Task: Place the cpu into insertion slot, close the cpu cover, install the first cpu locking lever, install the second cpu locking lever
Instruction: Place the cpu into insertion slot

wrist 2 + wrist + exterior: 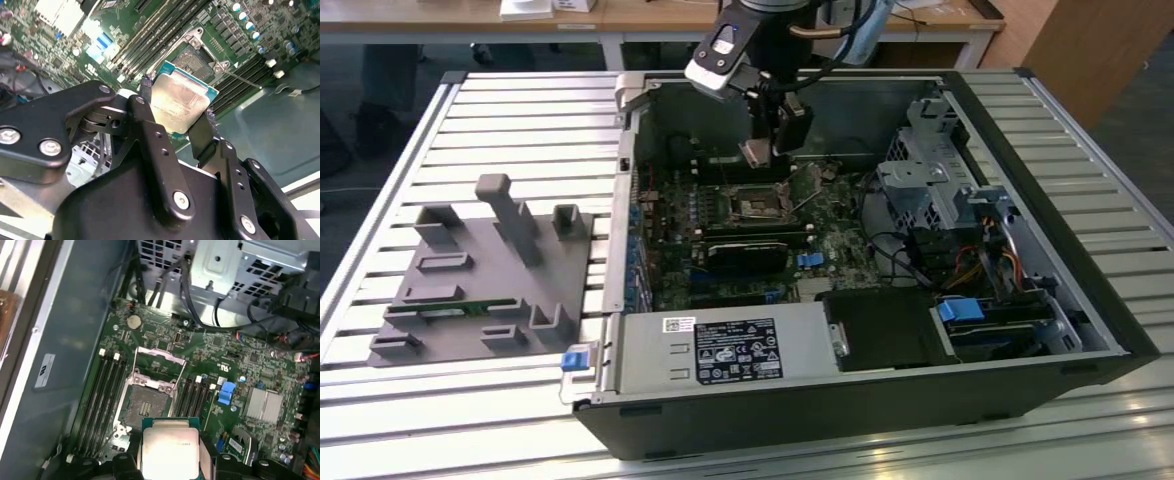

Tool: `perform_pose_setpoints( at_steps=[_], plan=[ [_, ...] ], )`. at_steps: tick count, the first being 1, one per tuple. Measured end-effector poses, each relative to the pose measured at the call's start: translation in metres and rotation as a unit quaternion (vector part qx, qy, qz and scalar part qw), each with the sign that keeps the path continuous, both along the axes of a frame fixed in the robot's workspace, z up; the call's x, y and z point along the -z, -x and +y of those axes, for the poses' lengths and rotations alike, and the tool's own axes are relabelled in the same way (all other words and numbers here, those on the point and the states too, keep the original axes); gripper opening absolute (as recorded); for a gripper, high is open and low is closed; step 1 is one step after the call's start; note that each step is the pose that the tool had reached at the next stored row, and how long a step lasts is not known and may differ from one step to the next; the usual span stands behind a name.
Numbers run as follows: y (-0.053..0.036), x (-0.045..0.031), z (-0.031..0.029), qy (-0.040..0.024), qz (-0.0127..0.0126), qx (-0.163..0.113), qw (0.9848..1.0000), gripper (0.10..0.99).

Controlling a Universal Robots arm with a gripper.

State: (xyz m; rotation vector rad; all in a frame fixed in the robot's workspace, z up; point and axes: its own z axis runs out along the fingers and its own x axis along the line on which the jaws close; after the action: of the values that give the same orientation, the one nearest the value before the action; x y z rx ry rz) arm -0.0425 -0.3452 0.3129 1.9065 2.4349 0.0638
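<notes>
Step 1, cpu placement. My gripper (769, 150) clamped on cpu (181, 100) edges, held above board (215, 345) near open socket (147, 405), not seated. Cover (159, 365) up. Imo placement needs chip squared w/ socket, corners matched.

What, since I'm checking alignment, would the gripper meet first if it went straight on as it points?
Probably the insertion slot, or the board right beside it. The gripper, shut on the cpu, points down near it, but depth is unclear.
</notes>
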Motion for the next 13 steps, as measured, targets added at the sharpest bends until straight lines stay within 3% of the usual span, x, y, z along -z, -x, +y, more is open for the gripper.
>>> perform_pose_setpoints(
  at_steps=[6,13],
  plan=[
    [0.0001,0.0023,0.0000,0.0000,0.0000,0.028,0.9996,0.541],
    [0.0001,0.0050,0.0001,0.0000,0.0013,0.034,0.9994,0.541]
  ],
)
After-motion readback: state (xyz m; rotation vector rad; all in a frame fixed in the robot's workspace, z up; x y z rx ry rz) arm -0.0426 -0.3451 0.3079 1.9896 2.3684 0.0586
